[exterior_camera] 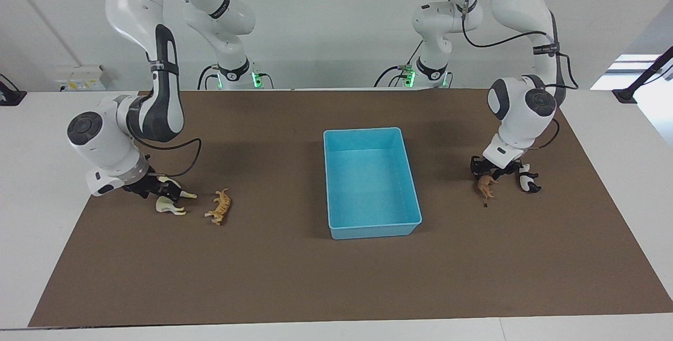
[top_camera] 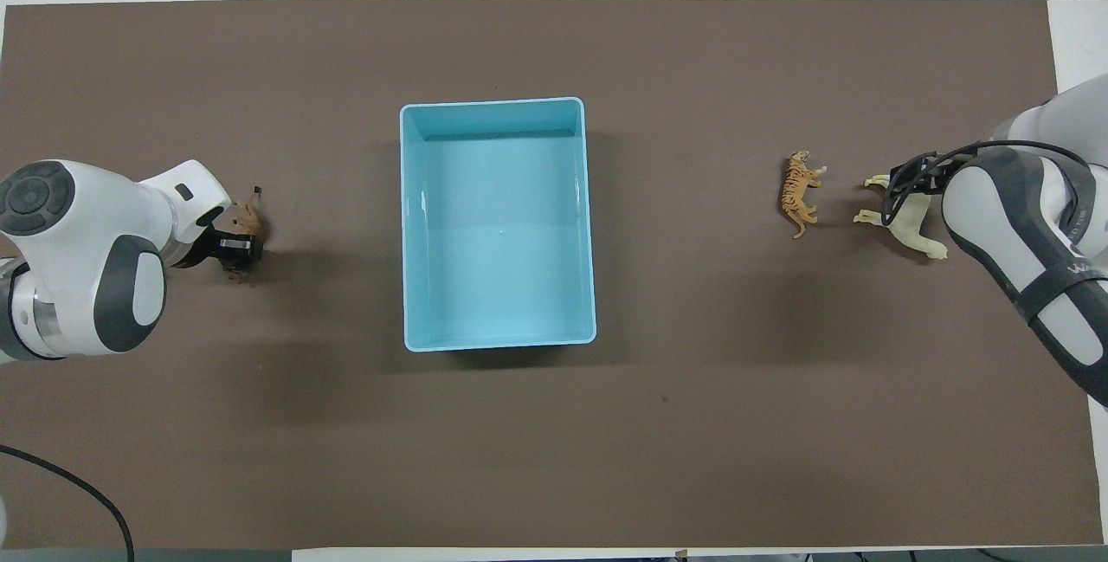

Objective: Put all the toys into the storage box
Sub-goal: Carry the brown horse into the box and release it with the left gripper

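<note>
Brown mat point(exterior_camera: 315, 278) covers the table, light blue storage box point(exterior_camera: 331, 183) sits mid-table with nothing in it. All four toys lie outside the box on the mat.

Toward the left arm's end: brown lion point(exterior_camera: 486, 185) and black-and-white panda point(exterior_camera: 526, 179), side by side, close together but apart. Left gripper point(exterior_camera: 491, 172) is down low at the lion, fingers around its back end nearest the robots. Whether they are already pinching the lion or only flanking it, I cannot tell. The lion is on the mat, not lifted. In the overhead view the left gripper point(top_camera: 234, 248) covers part of the lion point(top_camera: 248, 220), and the panda is hidden under the left arm's wrist.

Toward the right arm's end: cream-white horse point(exterior_camera: 169, 203) and orange striped tiger point(exterior_camera: 220, 208), the tiger closer to the box, a small gap between them. Right gripper point(exterior_camera: 167, 188) is low at the horse's back, fingers spread on either side of its body, not pinching. The horse lies on its side on the mat. In the overhead view the horse point(top_camera: 905, 222) is partly under the right gripper point(top_camera: 900, 190) and its cable; the tiger point(top_camera: 800, 194) is in the open, untouched.

Box is well apart from both pairs of toys, roughly midway between them.
</note>
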### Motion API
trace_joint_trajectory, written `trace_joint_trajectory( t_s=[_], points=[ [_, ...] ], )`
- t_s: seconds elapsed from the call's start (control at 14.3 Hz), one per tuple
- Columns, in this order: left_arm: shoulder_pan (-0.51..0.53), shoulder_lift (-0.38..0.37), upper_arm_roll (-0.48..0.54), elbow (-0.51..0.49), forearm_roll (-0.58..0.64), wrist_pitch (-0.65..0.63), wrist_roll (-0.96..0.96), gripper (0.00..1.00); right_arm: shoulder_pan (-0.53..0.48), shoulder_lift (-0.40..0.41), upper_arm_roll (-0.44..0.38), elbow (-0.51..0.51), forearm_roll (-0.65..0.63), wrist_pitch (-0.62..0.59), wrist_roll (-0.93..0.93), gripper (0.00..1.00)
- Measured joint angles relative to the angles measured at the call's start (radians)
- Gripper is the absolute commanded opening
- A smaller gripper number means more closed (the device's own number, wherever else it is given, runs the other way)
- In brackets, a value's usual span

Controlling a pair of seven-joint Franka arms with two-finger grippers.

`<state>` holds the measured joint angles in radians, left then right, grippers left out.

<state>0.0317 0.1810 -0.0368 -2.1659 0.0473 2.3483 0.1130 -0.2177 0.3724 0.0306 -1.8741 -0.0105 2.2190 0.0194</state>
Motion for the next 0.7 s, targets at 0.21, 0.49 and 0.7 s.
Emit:
trace_joint_trajectory(
  t_s=[0.21, 0.49, 0.7],
  points=[
    [-0.004, 0.005, -0.004, 0.077, -0.001, -0.113, -0.052, 0.00, -0.003, 0.002, 0.000, -0.034, 0.000, 0.048, 0.000, 1.00],
    [-0.142, 0.003, -0.013, 0.307, -0.063, -0.386, -0.282, 0.00, -0.002, 0.002, 0.000, -0.045, 0.000, 0.060, 0.006, 0.19],
    [-0.265, 0.002, -0.018, 0.440, -0.124, -0.480, -0.514, 0.00, -0.002, 0.002, 0.001, -0.045, 0.000, 0.063, 0.008, 0.00]
  ],
)
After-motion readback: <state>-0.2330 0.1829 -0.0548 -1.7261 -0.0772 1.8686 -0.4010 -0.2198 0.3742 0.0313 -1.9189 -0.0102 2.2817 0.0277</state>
